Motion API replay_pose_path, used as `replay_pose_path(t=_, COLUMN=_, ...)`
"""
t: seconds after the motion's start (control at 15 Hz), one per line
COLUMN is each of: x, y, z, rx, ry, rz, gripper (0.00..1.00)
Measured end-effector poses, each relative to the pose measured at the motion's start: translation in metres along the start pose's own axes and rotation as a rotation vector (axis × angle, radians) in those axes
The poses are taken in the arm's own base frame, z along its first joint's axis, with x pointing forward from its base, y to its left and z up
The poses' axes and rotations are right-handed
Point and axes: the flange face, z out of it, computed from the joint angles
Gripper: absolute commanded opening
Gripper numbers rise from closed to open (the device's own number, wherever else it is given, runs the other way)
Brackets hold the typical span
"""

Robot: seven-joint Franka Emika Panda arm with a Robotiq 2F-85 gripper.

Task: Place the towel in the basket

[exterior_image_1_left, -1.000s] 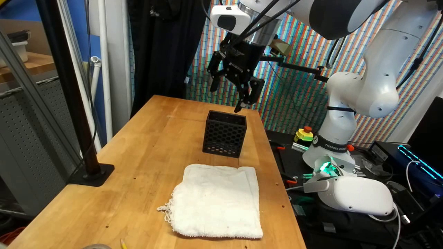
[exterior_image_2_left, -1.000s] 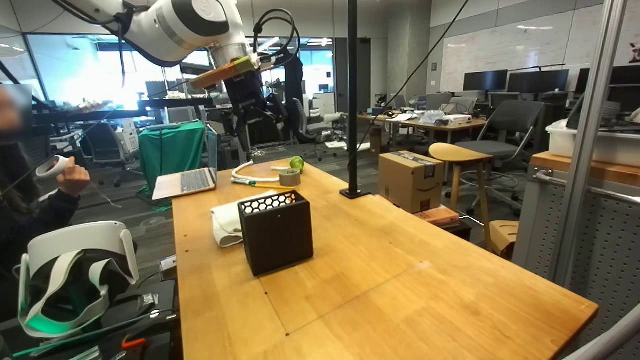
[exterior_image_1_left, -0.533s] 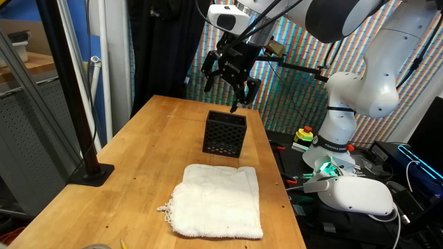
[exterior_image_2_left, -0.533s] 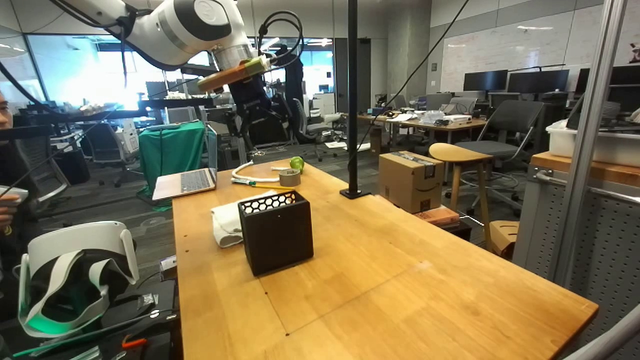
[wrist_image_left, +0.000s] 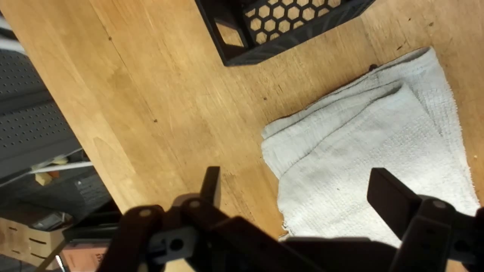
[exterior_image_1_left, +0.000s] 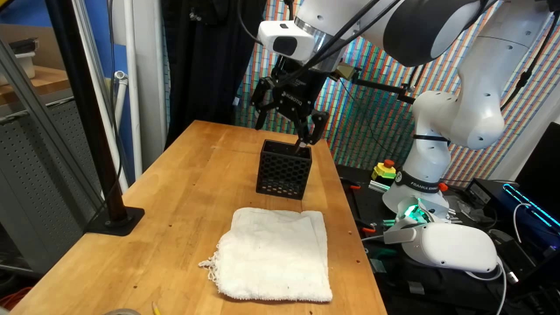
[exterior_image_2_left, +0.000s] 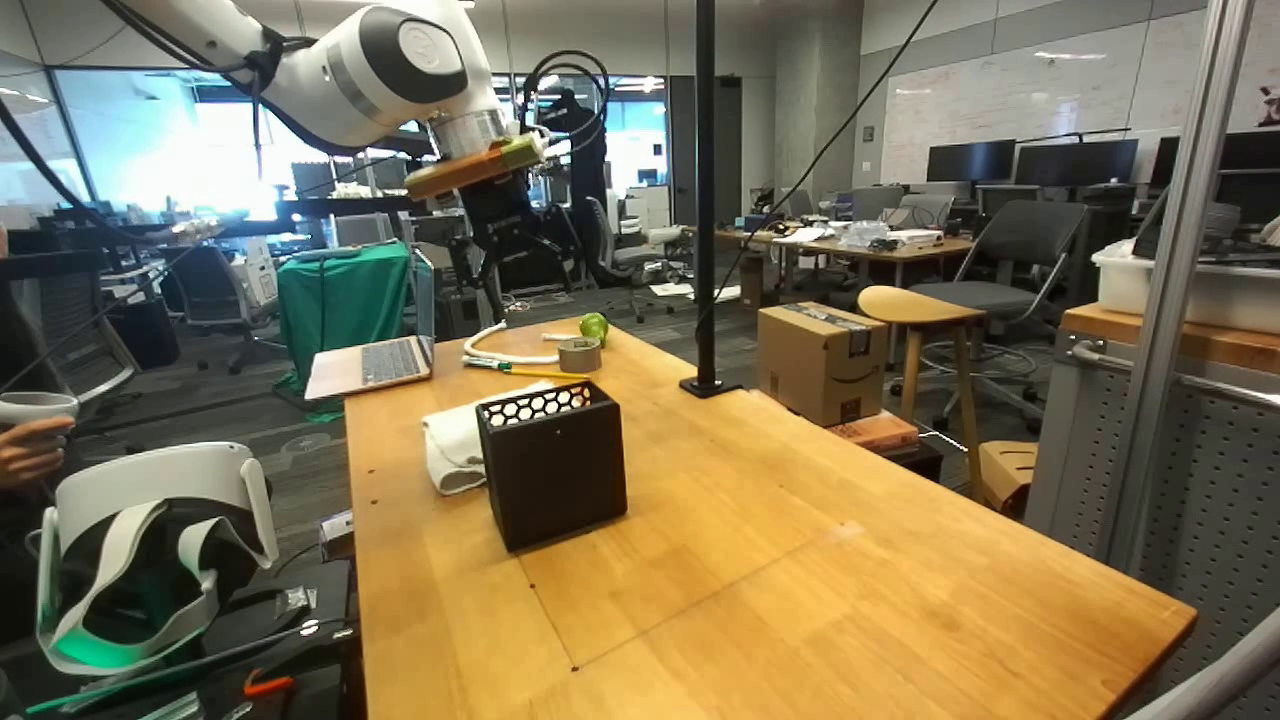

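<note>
The white towel (exterior_image_1_left: 275,258) lies folded flat on the wooden table, its frayed edge to the left in an exterior view. Just behind it stands the black mesh basket (exterior_image_1_left: 282,173), upright; from the opposite side the basket (exterior_image_2_left: 555,460) partly hides the towel (exterior_image_2_left: 452,450). My gripper (exterior_image_1_left: 278,136) hangs in the air, tilted, its jaws wide apart. In the wrist view the gripper (wrist_image_left: 297,183) has nothing between its fingers; the towel (wrist_image_left: 359,151) shows below, under the right finger, and the basket's rim (wrist_image_left: 261,54) at the top.
A black post (exterior_image_1_left: 116,221) is fixed to the table's side edge. At the table's far end in an exterior view are a laptop (exterior_image_2_left: 375,365), a tape roll (exterior_image_2_left: 580,353), a yellow pencil (exterior_image_2_left: 545,374) and a green round object (exterior_image_2_left: 594,328). A headset (exterior_image_1_left: 455,247) sits beside the table.
In both exterior views my gripper has come lower, drifting slightly left in an exterior view, jaws still wide. Towel and basket have stayed put. A person's hand at the side has moved.
</note>
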Motion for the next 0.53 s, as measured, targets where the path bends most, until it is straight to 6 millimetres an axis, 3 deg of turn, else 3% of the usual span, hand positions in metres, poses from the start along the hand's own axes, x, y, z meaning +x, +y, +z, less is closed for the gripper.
replay_pose_path(t=0.53, x=0.057, y=-0.028, z=0.081, rx=0.09, ry=0.1, rz=-0.282, gripper=1.0)
